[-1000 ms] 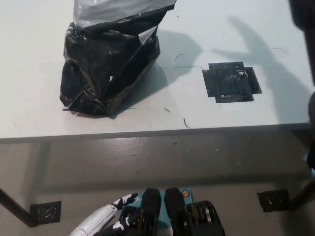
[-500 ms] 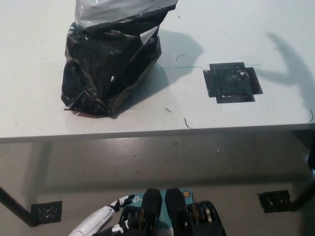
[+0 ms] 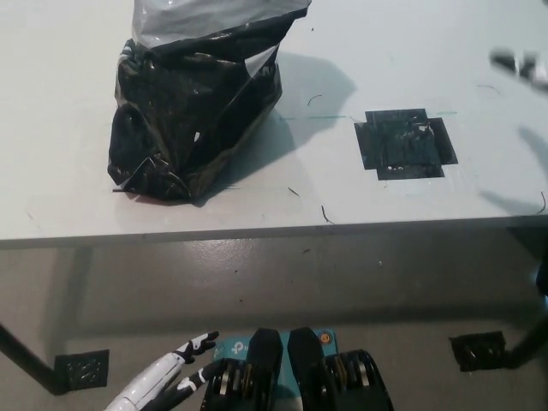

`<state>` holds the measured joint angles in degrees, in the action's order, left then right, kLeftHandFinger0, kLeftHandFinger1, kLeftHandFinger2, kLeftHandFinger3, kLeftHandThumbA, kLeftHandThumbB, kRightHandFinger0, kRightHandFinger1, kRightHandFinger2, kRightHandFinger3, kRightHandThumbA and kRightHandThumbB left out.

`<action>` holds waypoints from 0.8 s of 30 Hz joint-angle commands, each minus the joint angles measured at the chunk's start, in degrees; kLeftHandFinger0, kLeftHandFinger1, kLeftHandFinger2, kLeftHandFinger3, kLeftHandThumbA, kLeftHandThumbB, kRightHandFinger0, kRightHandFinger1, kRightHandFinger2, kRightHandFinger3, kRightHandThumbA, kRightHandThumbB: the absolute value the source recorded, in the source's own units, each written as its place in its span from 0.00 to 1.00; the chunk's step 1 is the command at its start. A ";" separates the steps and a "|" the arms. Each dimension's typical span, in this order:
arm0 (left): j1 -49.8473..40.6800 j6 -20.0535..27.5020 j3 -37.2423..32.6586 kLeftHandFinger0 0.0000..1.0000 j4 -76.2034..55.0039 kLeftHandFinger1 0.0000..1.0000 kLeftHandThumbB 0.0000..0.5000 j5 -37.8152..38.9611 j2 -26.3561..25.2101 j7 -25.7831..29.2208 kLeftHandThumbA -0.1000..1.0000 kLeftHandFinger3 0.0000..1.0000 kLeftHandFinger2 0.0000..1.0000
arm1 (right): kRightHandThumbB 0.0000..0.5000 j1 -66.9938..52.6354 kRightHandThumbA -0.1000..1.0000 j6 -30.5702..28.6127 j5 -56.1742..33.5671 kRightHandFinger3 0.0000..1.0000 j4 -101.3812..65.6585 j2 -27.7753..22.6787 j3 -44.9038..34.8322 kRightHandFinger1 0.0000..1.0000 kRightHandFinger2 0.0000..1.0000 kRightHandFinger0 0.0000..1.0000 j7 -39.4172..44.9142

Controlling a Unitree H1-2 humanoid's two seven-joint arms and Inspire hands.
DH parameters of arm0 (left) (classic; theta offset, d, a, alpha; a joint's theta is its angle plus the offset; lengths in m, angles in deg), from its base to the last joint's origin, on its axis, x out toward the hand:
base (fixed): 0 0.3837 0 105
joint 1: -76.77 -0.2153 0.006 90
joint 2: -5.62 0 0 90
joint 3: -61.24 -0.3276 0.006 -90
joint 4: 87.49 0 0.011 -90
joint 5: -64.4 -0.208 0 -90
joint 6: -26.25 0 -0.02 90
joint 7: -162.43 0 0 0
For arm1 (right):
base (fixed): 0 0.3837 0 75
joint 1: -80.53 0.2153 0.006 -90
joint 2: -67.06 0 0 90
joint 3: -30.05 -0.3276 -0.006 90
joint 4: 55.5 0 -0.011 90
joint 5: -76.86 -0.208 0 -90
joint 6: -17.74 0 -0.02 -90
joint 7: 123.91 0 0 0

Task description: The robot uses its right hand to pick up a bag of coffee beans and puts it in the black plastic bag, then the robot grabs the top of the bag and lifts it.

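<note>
1. The white left hand (image 3: 184, 370) is hanging low at the bottom left of the head view, below the bench's near edge, resting with its fingers loosely apart and holding nothing.

2. The black plastic bag (image 3: 195, 111) is standing on the left part of the bench (image 3: 68, 205), near its front edge, with its crumpled base slumping toward the near-left. Its top is rising out of the picture at the far edge, showing a pale, glossy upper part. I cannot tell whether the mouth is open, nor whether anything is lying inside, since the opening is cut off.

3. A black tape patch (image 3: 404, 143) is lying flat on the right part of the bench, well apart from the bag, with nothing on it.

4. Something small and blurred (image 3: 522, 67) is showing at the far right edge above the bench. It is too smeared to identify, so I cannot tell whether the right hand is carrying anything. No bag of coffee beans is recognisably in view.

5. The right hand is drawing back down and away from the bag. A sideways knock could be tipping the slumped bag over the near edge.
</note>
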<state>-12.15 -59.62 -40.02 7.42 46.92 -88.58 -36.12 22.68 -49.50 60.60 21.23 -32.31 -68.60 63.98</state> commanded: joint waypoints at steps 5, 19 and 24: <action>2.68 7.37 9.97 1.00 0.32 1.00 0.54 9.01 1.58 7.37 1.00 1.00 1.00 | 0.62 -26.40 1.00 -18.78 0.77 1.00 -33.72 6.70 -3.70 1.00 1.00 1.00 -0.30; 0.88 9.41 12.39 1.00 1.06 1.00 0.49 8.21 2.42 7.31 1.00 1.00 1.00 | 0.27 -28.42 1.00 -34.11 14.45 1.00 6.16 18.37 8.00 1.00 1.00 1.00 -2.37; 0.87 9.52 12.72 1.00 1.31 1.00 0.47 9.15 3.13 6.53 1.00 1.00 1.00 | 0.19 -27.87 1.00 -34.73 16.55 1.00 15.98 19.52 9.81 1.00 1.00 1.00 -3.76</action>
<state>-12.02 -56.72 -30.46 9.53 50.82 -86.88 -34.14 -6.84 -65.49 67.60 22.98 -15.55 -62.43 63.29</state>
